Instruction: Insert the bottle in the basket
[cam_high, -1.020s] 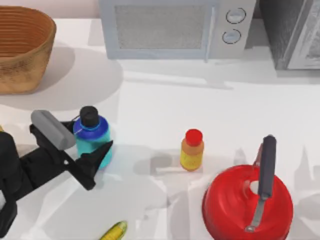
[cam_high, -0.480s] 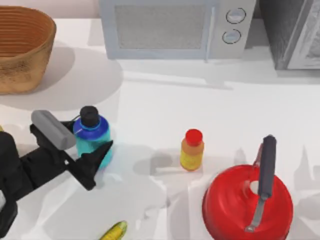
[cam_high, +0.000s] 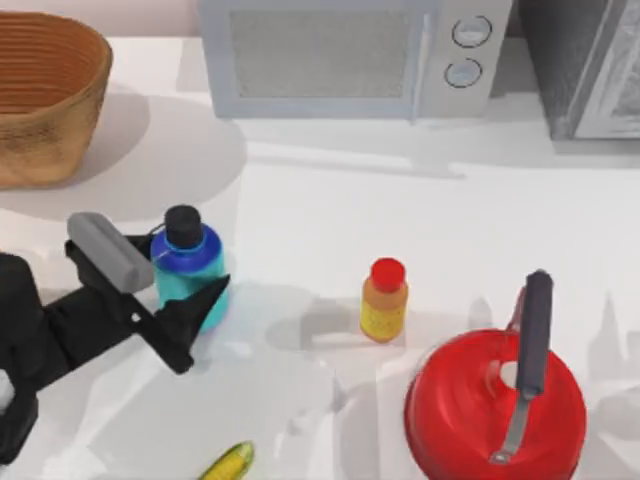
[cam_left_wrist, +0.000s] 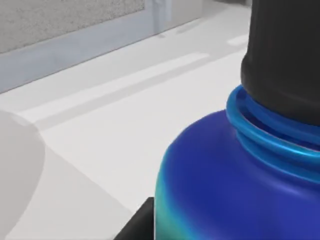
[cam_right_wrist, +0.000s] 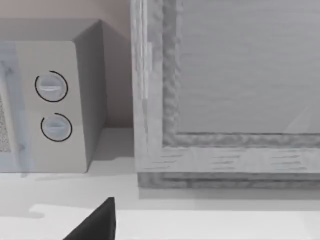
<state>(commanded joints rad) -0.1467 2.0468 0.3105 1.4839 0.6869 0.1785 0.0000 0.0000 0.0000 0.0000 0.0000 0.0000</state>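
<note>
Basket (cam_high: 45, 95) holds nothing visible; left gripper (cam_high: 165, 290) jaws clamp the bottle (cam_high: 187, 262) on the table.

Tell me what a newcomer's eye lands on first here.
The left gripper is closed around the teal bottle at the table's left. The wicker basket sits in the far left corner. At near right stands a big red pot, with a small yellow bottle beside it.

Top view set high over the bench (cam_high: 330, 210), looking down on the microwave (cam_high: 350, 55) at its far edge; left wrist view pressed close against the bottle (cam_left_wrist: 240, 175), microwave behind; right wrist view low, facing the microwave's (cam_right_wrist: 50, 100) dials.
</note>
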